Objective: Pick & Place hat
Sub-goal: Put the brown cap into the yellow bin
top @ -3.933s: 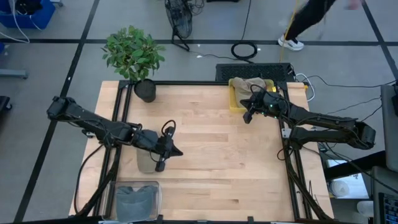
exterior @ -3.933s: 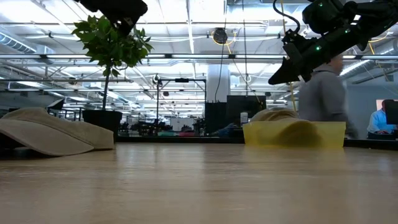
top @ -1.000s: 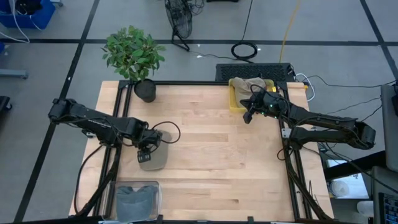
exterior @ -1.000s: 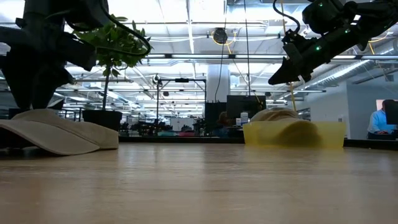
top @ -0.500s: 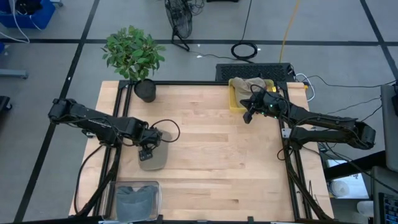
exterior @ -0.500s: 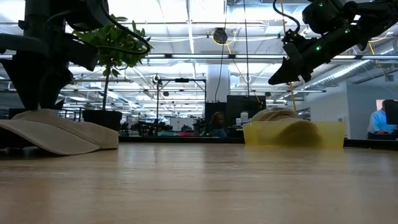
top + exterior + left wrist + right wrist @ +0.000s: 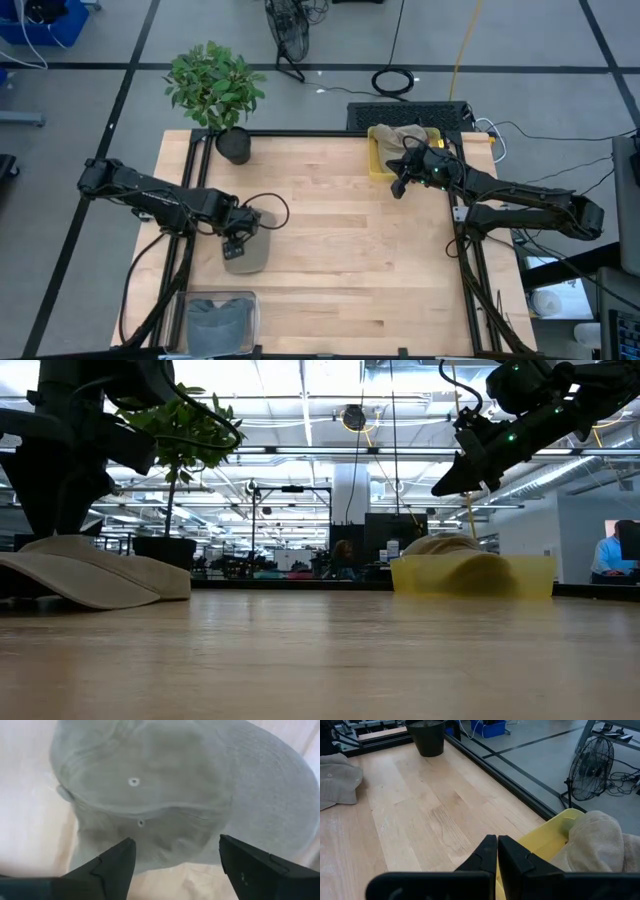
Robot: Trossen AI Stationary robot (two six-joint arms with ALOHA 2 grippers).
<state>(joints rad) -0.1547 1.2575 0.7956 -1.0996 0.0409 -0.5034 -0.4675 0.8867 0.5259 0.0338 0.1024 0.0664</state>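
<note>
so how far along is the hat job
Done: one hat already sits in the yellow bin. In hand: the left claw is open right over the hat on the table, not gripping it yet. Left: close, lift, carry it across. The right claw waits shut by the bin.

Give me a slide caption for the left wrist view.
Open left gripper poised above the beige hat lying on the table.

Bare table (image 7: 340,260) between both arms
</note>
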